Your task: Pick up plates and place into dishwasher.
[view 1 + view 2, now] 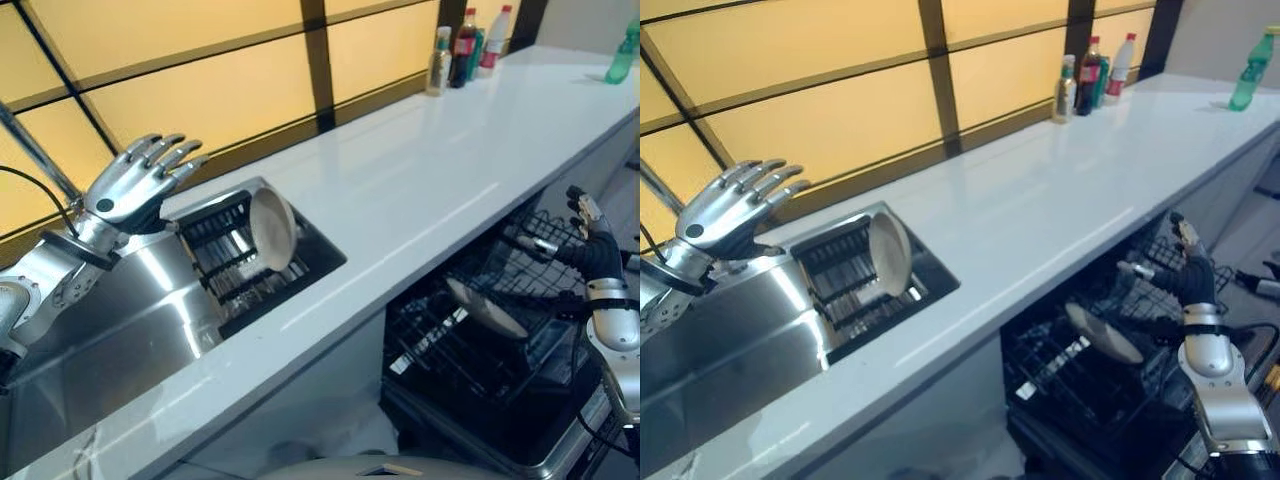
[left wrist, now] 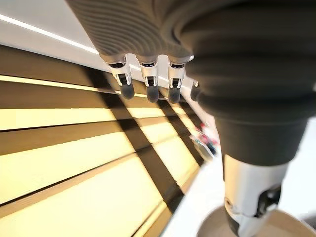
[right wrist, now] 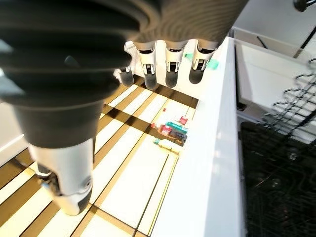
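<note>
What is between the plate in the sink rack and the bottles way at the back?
Just bare white countertop runs from the plate in the sink rack to the bottles, seen in both eye views.

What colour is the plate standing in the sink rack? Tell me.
Cream-white plate, clearest in the left eye view.

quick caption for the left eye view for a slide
Open left hand raised beside the plate in the sink rack; another plate sits in the dishwasher.
</note>
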`<state>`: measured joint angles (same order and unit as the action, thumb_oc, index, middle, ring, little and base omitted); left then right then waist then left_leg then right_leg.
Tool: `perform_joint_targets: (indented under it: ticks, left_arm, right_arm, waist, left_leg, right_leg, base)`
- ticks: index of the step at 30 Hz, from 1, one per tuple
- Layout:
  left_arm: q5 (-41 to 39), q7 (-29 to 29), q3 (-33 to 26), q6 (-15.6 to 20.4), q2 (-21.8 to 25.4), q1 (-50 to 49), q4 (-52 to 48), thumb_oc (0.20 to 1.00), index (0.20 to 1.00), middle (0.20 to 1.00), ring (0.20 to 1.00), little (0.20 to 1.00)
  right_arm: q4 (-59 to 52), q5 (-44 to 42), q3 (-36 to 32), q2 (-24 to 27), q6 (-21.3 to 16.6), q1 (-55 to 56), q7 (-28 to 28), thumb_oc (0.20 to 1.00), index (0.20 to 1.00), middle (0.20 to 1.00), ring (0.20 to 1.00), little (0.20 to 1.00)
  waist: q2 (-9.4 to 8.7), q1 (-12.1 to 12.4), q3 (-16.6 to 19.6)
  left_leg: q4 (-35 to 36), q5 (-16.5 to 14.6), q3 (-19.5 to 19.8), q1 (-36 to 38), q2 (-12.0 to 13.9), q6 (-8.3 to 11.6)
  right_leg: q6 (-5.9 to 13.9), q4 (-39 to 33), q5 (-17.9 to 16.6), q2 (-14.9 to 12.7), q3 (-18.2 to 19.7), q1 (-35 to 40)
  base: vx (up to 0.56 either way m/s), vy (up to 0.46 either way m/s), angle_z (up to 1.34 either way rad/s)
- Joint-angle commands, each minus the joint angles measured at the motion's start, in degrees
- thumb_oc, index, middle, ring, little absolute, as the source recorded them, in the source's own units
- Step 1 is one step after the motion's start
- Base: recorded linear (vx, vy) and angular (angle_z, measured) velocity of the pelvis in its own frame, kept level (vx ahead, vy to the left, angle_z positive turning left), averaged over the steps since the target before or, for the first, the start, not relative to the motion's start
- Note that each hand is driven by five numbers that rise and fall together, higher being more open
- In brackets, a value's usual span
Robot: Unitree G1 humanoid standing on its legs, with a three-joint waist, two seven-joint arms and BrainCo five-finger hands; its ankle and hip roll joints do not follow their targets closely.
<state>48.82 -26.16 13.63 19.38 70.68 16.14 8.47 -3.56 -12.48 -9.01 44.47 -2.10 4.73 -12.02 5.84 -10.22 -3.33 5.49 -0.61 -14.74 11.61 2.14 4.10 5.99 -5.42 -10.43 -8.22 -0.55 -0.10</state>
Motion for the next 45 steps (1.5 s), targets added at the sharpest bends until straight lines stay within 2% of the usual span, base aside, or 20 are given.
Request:
perform_joint_targets:
  ticks: [1, 8, 13, 20, 32, 37, 42, 45]
  left_arm:
    - [1.2, -1.5, 0.6, -3.3, 2.7, 7.8, 2.8, 1.000, 1.000, 1.000, 1.000, 1.000]
    - [1.7, -0.4, 7.0, -5.6, -0.5, 12.0, 7.5, 1.000, 1.000, 1.000, 1.000, 1.000]
    - [2.3, 4.5, 9.5, -6.6, -1.4, 12.2, 7.7, 1.000, 1.000, 1.000, 1.000, 1.000]
    - [0.1, 4.9, 11.8, -9.6, -1.2, 14.1, 12.9, 1.000, 1.000, 1.000, 1.000, 1.000]
    - [1.9, 6.9, 12.3, -12.7, -6.4, 14.1, 20.2, 1.000, 1.000, 1.000, 1.000, 1.000]
    - [1.6, 5.6, 11.9, -14.6, -7.3, 13.8, 21.5, 1.000, 1.000, 1.000, 1.000, 1.000]
    - [1.8, -3.1, 10.6, -18.4, -8.8, 14.4, 24.0, 1.000, 1.000, 1.000, 1.000, 1.000]
    - [2.2, -5.6, 9.9, -19.5, -9.7, 14.0, 24.9, 1.000, 1.000, 1.000, 1.000, 1.000]
  right_arm:
    - [-2.9, -1.5, 0.0, 5.0, -2.9, -6.1, 1.3, 1.000, 1.000, 1.000, 1.000, 1.000]
    - [-2.6, -1.6, 1.4, 7.6, -1.9, -8.0, 3.3, 1.000, 1.000, 1.000, 1.000, 1.000]
    - [-1.8, -1.4, 1.4, 9.7, -1.1, -9.5, 4.7, 1.000, 1.000, 1.000, 1.000, 1.000]
    - [-1.1, -0.7, 1.7, 11.5, -0.8, -11.4, 4.7, 1.000, 1.000, 1.000, 1.000, 1.000]
    - [-1.2, -0.5, 2.4, 14.4, 1.8, -16.3, 6.3, 1.000, 1.000, 1.000, 1.000, 1.000]
    - [-2.2, -0.5, 2.3, 14.8, 2.4, -16.5, 6.2, 1.000, 1.000, 1.000, 1.000, 1.000]
    - [-2.1, -0.3, 2.4, 14.9, 2.2, -17.4, 6.6, 1.000, 1.000, 1.000, 1.000, 1.000]
    - [-2.2, 0.0, 2.1, 15.0, 1.9, -17.1, 7.1, 1.000, 1.000, 1.000, 1.000, 1.000]
  waist:
    - [2.27, -1.9, -3.0]
    - [5.38, -4.4, -5.4]
    - [7.06, -5.4, -7.2]
    - [7.93, -6.1, -8.5]
    - [9.37, -7.5, -11.8]
    - [9.57, -7.9, -12.6]
    - [9.81, -8.2, -13.3]
    - [10.01, -8.5, -13.5]
  left_leg:
    - [-2.0, -5.8, -1.0, -1.8, -5.8, -6.26]
    - [-2.8, -5.8, -2.6, -2.5, -6.8, -6.25]
    - [-3.9, -5.7, -3.1, -3.5, -7.1, -6.02]
    - [-4.3, -5.4, -3.4, -4.7, -7.3, -5.62]
    - [-4.9, -4.0, -3.5, -7.4, -7.7, -4.85]
    - [-4.8, -3.7, -3.7, -8.1, -7.8, -4.76]
    - [-4.8, -3.3, -3.8, -9.0, -7.8, -4.50]
    - [-4.9, -3.1, -3.9, -9.3, -7.9, -4.44]
  right_leg:
    - [1.96, 4.3, 9.4, 2.1, 0.5, 1.9]
    - [2.07, 5.8, 9.8, 1.7, 2.6, -0.1]
    - [1.75, 6.8, 10.2, 1.7, 3.7, -1.4]
    - [1.37, 6.6, 10.0, 1.8, 3.9, -2.6]
    - [0.69, 8.2, 10.5, 1.4, 4.7, -5.8]
    - [0.46, 8.1, 10.4, 1.4, 4.9, -6.6]
    - [0.17, 8.4, 10.5, 1.4, 5.3, -7.7]
    - [0.07, 8.7, 10.5, 1.4, 5.5, -8.1]
  base:
    - [0.07, 0.070, -0.13]
    - [0.08, 0.077, -0.16]
    - [0.07, 0.065, -0.15]
    - [0.03, 0.040, -0.09]
    - [0.00, 0.065, -0.04]
    - [0.00, 0.016, 0.00]
    - [0.00, 0.030, -0.02]
    - [0.03, 0.044, -0.04]
